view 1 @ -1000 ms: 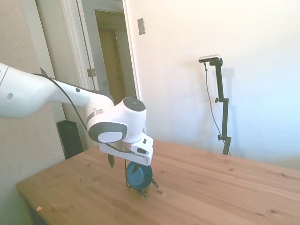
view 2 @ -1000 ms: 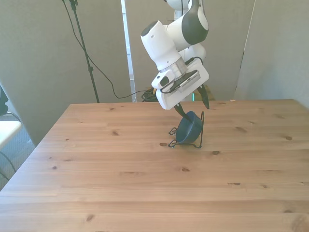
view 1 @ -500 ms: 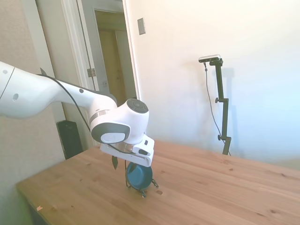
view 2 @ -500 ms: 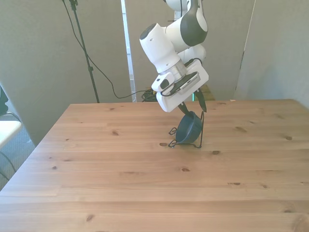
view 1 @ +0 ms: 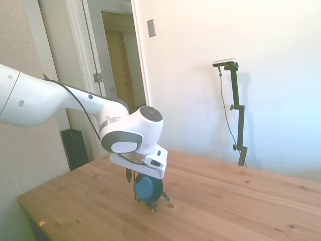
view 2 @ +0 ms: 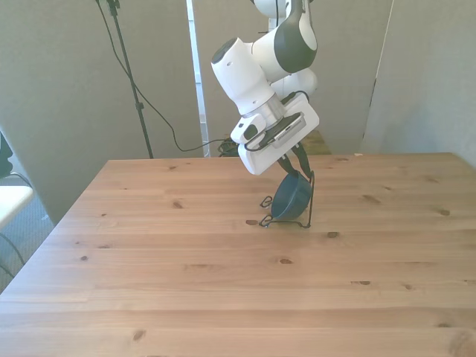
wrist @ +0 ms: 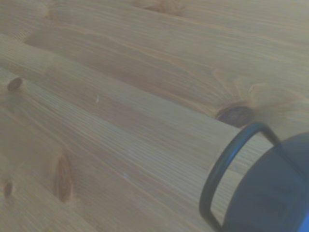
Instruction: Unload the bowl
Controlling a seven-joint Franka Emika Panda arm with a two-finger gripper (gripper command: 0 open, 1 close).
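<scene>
The dark teal bowl stands on its edge, leaning in a thin black wire rack near the middle of the wooden table. My gripper hangs tilted right above it. Its two dark fingers straddle the bowl's top rim and a narrow gap still shows between them. In the side view one finger shows just left of the bowl; the other is at the bowl's top rim, below the hand. The wrist view catches a blurred part of the bowl and a loop of the rack.
The table stretches wide toward the front view's left and toward the camera. A tripod leg and a cable stand behind the far edge. An open doorway lies beyond the table in the side view.
The fingers have drawn closer together around the bowl's top rim over the last second. The hand has shifted slightly. Bowl and rack have not moved.
</scene>
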